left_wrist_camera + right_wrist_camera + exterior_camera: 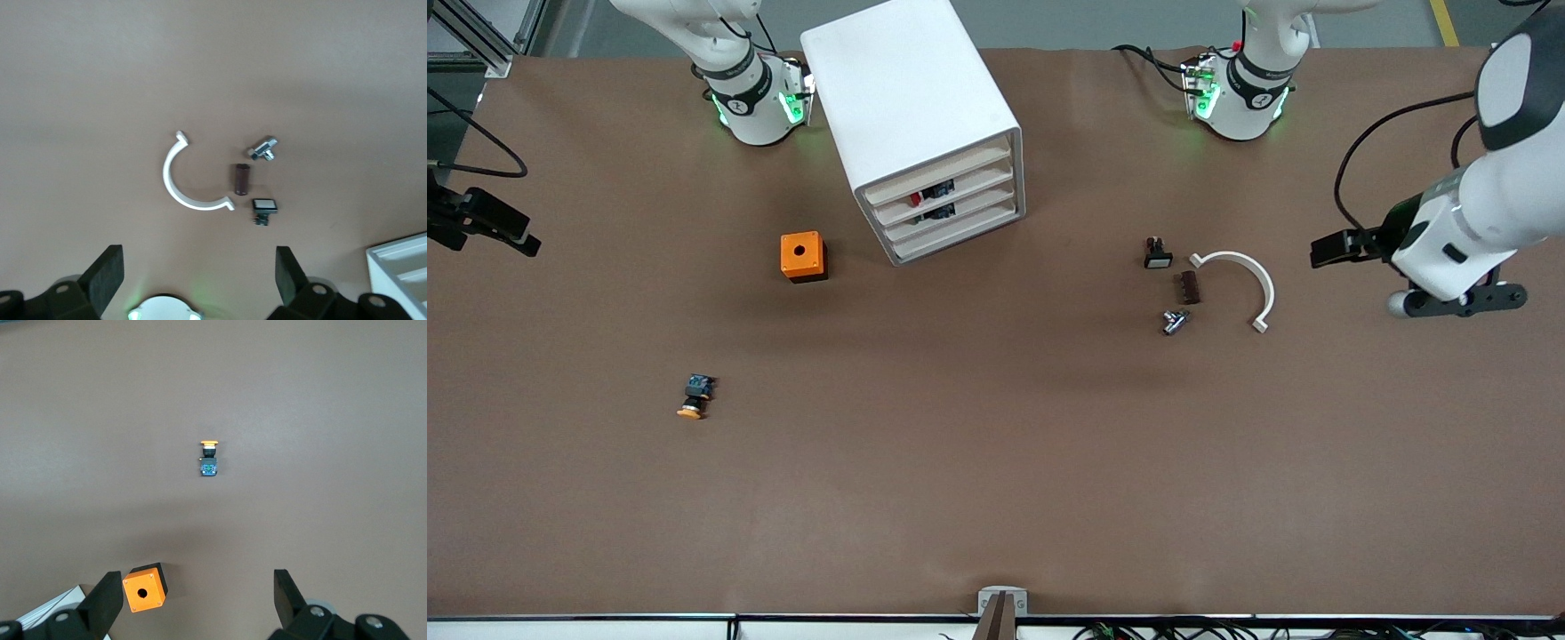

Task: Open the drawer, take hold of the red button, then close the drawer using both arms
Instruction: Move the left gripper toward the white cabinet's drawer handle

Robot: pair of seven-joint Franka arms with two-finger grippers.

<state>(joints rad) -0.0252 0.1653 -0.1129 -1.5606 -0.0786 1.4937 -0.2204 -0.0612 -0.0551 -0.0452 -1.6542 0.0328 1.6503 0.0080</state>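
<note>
The white cabinet (911, 107) stands on the table between the two arm bases, with all four drawers pushed in. The red-capped button (915, 199) shows through the gap over the second drawer (969, 191) from the top. My left gripper (1320, 252) (198, 277) is open and empty, up over the left arm's end of the table. My right gripper (511, 236) (197, 600) is open and empty, up over the right arm's end. The cabinet's corner shows in the left wrist view (400, 267) and in the right wrist view (47, 610).
An orange cube (803, 256) (143, 588) sits beside the cabinet. A yellow-capped button (695, 397) (209, 460) lies nearer the camera. A white arc (1245, 280) (187, 180), brown cylinder (1190, 287) (241, 179), metal fitting (1175, 321) (263, 148) and small switch (1157, 254) (264, 208) lie toward the left arm's end.
</note>
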